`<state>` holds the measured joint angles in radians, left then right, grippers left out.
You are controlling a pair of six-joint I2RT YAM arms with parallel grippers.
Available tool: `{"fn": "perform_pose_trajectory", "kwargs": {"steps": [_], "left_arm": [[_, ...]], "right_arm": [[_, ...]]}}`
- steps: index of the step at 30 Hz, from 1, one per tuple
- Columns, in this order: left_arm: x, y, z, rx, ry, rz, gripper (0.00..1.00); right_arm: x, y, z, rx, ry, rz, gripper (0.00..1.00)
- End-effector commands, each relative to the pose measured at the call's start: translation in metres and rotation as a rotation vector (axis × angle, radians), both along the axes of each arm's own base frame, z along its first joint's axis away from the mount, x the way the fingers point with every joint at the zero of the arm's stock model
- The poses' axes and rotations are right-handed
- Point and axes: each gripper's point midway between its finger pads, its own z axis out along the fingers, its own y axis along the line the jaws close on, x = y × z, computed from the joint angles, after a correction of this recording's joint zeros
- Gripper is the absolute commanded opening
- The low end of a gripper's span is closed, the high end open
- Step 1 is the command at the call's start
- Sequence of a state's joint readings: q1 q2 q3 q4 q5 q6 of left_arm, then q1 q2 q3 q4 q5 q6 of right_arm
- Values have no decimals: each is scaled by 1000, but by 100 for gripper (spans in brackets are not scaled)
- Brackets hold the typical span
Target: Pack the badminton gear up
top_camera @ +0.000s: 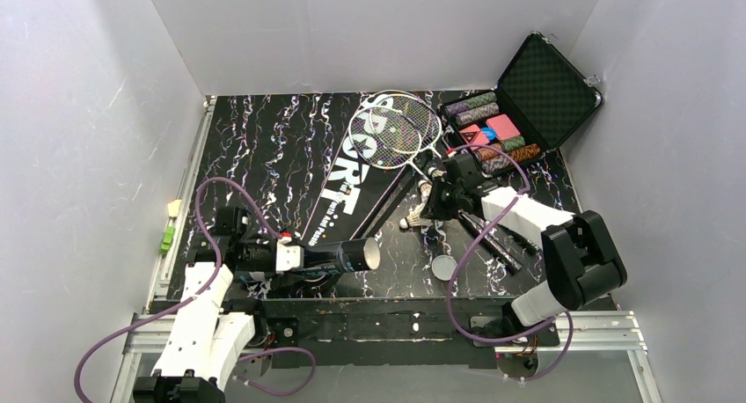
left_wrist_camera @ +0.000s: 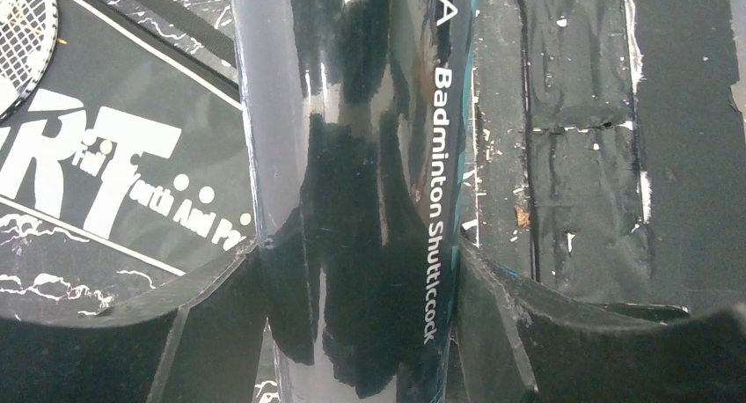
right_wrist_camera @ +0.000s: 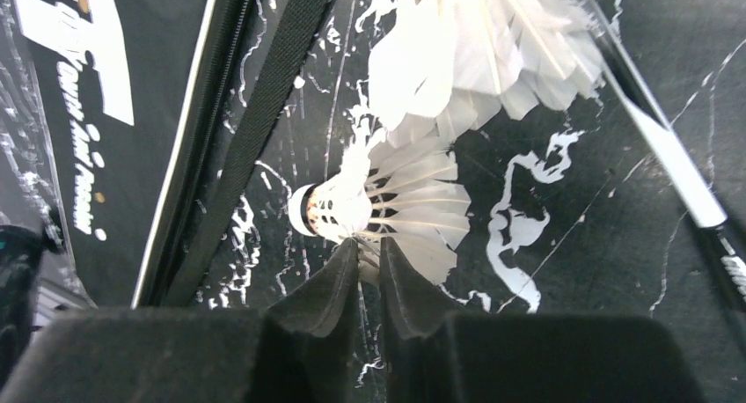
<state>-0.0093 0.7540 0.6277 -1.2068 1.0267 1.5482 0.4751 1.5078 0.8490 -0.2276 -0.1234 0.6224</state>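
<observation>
White-feathered shuttlecock [right_wrist_camera: 387, 214] lies sideways, cork tip dark-banded; tube [left_wrist_camera: 369, 192] glossy black.

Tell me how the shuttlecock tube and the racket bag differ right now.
The shuttlecock tube is a glossy round cylinder; the racket bag is flat and racket-shaped. The tube is clamped in the left gripper, open end pointing right; the bag lies on the table with the rackets resting partly on it. The tube carries small "Badminton Shuttlecock" print; the bag, big "SPORT" lettering. Both are long, black and white-lettered.
</observation>
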Motion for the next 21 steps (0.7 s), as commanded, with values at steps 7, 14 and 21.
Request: {"fn": "perform_pose_trajectory", "kwargs": {"steps": [7, 14, 21], "left_arm": [[16, 0, -4, -24, 19, 91, 5], [26, 4, -13, -21, 60, 170, 2], [42, 7, -15, -17, 86, 229, 1]], "right_arm": [[-19, 12, 59, 162, -114, 32, 5], [-61, 16, 142, 313, -239, 101, 5], [-105, 12, 207, 444, -347, 110, 6]]}}
